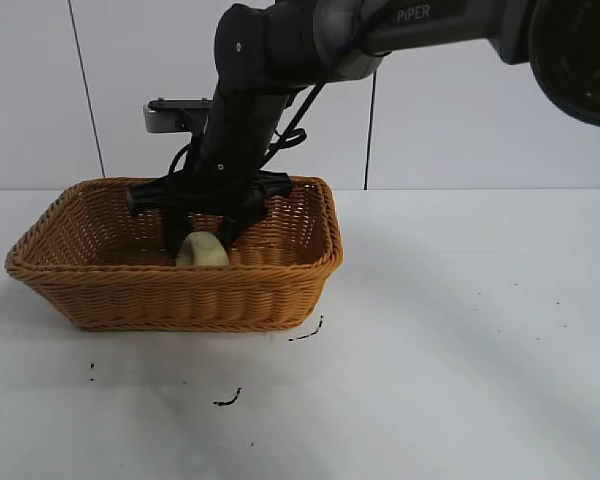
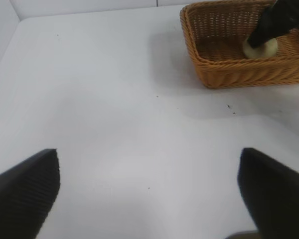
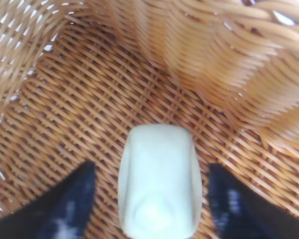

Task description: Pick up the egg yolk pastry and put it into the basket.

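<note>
The egg yolk pastry (image 1: 202, 251) (image 3: 158, 181), a small pale cream bun, lies on the woven floor of the orange-tan basket (image 1: 180, 295) (image 3: 214, 59). My right gripper (image 1: 200, 240) (image 3: 152, 168) reaches down into the basket and stands open, one dark finger on each side of the pastry with a strip of wicker showing in each gap. From the left wrist view the basket (image 2: 239, 74) sits far off, with the pastry (image 2: 259, 48) inside under the right arm. My left gripper (image 2: 148, 152) hangs open over bare table.
The white table (image 1: 460, 350) stretches wide to the right of the basket and in front of it. A few small dark marks (image 1: 227, 400) lie on the table just before the basket. A white wall stands behind.
</note>
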Motion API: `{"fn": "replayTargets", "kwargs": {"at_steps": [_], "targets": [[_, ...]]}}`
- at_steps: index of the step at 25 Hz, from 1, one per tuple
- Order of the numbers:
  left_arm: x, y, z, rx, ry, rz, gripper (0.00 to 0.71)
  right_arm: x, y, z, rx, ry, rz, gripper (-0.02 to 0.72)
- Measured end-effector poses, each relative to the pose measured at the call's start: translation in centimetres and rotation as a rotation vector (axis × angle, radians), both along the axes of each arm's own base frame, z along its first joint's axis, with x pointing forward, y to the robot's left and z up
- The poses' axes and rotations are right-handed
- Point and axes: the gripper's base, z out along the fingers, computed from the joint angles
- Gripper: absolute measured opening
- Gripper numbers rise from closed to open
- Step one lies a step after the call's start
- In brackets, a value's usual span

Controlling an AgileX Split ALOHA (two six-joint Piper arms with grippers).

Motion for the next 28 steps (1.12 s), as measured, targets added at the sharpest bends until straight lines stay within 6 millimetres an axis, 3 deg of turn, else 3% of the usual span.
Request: {"fn": "replayTargets", "kwargs": {"at_steps": [2,10,16,21,28], "targets": [[0.0,0.0,0.0,0.0,0.0,0.0,0.697,0.0,0.0,1.5,0.004,-0.007,0.004,0.554],[0.0,0.0,0.0,0.0,0.0,0.0,0.697,-0.8,-1.0,11.1,-0.017,-0.067,0.024,0.561],[0.0,0.0,0.0,0.0,0.0,0.0,0.697,0.3,-3.8,13.0,-0.037,-0.077,-0.044,0.561],[0.0,0.0,0.0,0.0,0.0,0.0,0.697,3.1,-8.9,12.9,-0.053,-0.061,-0.154,0.561],[0.0,0.0,0.0,0.0,0.0,0.0,0.697,7.1,-19.6,13.0,-0.083,-0.051,-0.353,0.561]]}}
